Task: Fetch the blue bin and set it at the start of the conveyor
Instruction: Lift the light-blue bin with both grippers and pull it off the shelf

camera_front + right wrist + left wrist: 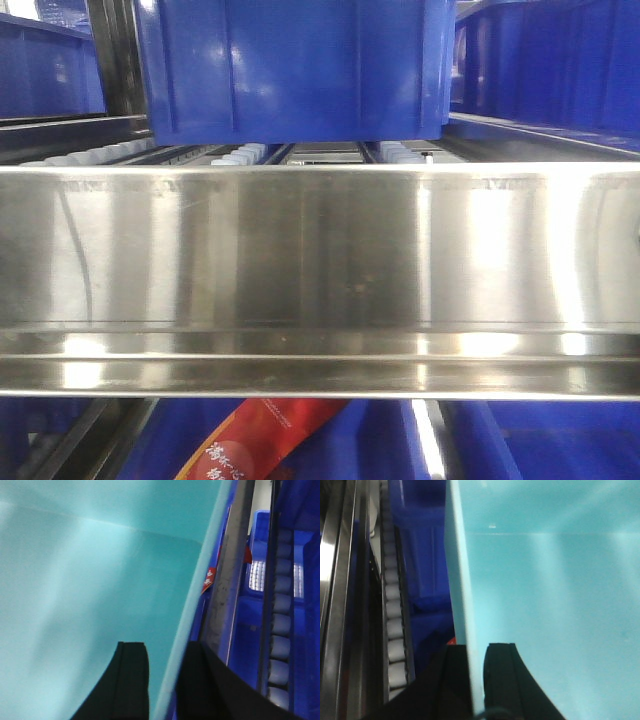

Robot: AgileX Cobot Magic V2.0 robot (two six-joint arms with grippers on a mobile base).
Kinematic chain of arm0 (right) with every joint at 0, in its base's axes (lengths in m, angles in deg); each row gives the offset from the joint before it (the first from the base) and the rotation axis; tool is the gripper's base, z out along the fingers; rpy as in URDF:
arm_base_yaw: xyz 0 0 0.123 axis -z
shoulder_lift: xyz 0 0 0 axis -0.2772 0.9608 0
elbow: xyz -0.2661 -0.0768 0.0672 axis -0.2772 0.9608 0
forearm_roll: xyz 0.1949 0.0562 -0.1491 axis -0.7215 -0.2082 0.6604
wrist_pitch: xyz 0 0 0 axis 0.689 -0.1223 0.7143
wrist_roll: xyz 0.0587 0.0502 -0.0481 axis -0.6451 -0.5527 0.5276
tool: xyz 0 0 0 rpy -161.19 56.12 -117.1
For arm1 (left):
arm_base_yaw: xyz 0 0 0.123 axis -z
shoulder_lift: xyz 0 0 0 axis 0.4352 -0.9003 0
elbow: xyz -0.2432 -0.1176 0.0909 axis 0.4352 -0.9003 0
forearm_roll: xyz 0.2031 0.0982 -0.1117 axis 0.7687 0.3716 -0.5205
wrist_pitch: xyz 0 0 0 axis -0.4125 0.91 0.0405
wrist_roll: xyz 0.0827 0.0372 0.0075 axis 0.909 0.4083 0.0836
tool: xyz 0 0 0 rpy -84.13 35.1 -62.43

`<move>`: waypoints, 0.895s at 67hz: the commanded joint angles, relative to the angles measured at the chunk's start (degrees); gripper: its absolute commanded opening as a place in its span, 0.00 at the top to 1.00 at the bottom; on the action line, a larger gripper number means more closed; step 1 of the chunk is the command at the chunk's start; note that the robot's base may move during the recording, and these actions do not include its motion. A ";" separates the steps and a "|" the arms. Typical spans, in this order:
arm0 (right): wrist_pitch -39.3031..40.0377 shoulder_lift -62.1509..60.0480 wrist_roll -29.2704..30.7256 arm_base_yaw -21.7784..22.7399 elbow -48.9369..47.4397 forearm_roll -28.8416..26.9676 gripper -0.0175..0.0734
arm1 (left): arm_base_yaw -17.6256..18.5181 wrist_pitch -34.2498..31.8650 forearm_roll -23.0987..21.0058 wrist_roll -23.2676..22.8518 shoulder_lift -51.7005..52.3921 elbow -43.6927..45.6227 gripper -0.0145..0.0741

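Close views from both wrists show the blue bin (550,605), a pale aqua plastic tub, filling most of each picture. The left gripper (476,680) straddles one side wall. Its jaws are clenched on the thin rim, with one black finger (505,685) inside the tub and the other outside. The right gripper (162,685) takes the opposite wall the same way, jaws pressed to either side of the rim.

The bin therefore hangs or sits between the two arms, near the steel roller counter (320,250). Whether its base rests on anything cannot be seen. A row of pale rollers (394,630) runs along the counter near the bin's left wall, with dark blue plastic between them. In the front view a dark blue crate (300,70) stands on the counter, back from the middle of its front edge. A red printed packet (260,440) shows below. The conveyor start is in no view.

The bin shows no contents where its inside is visible, so it is probably light. Its walls are thin, smooth and glossy, so they are likely to flex a little and be slippery under a pinch. Two opposite walls, close under the rim lip, seem the soundest place to hold it, as the lip gives the jaws something to catch. Both arms would need to travel level and together, or a wall could twist or slide free.
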 commanded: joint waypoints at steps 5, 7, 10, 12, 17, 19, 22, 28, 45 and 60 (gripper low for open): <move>1.82 -0.52 0.21 0.32 -0.50 1.77 0.97 | 0.40 -6.95 -1.76 0.48 0.84 0.92 0.96; 1.82 -0.52 0.21 0.32 -0.50 1.77 0.97 | 0.40 -7.78 -1.76 0.48 0.84 0.92 0.96; 1.82 -0.52 0.21 0.32 -0.50 1.77 0.97 | 0.40 -9.04 -1.76 0.48 0.84 0.92 0.96; 1.82 -0.52 0.21 0.32 -0.50 1.77 0.97 | 0.40 -10.11 -1.76 0.48 0.84 0.92 0.96; 1.82 -0.52 0.21 0.32 -0.50 1.77 0.97 | 0.40 -11.96 -1.76 0.48 0.84 0.92 0.96; 1.82 -0.52 0.21 0.32 -0.50 1.77 0.97 | 0.40 -12.54 -1.76 0.48 0.84 0.92 0.96; 1.82 -0.52 0.21 0.32 -0.50 1.77 0.97 | 0.40 -13.94 -1.76 0.48 0.84 0.92 0.96; 1.82 -0.52 0.21 0.32 -0.50 1.77 0.97 | 0.40 -16.26 -1.76 0.48 0.84 0.92 0.96; 2.25 -0.52 0.21 0.32 -0.50 1.77 0.97 | 0.40 -20.28 -1.76 0.48 0.84 0.92 0.96; 2.61 -0.52 0.21 0.32 -0.50 1.77 0.97 | 0.40 -20.28 -1.76 0.48 0.84 0.92 0.96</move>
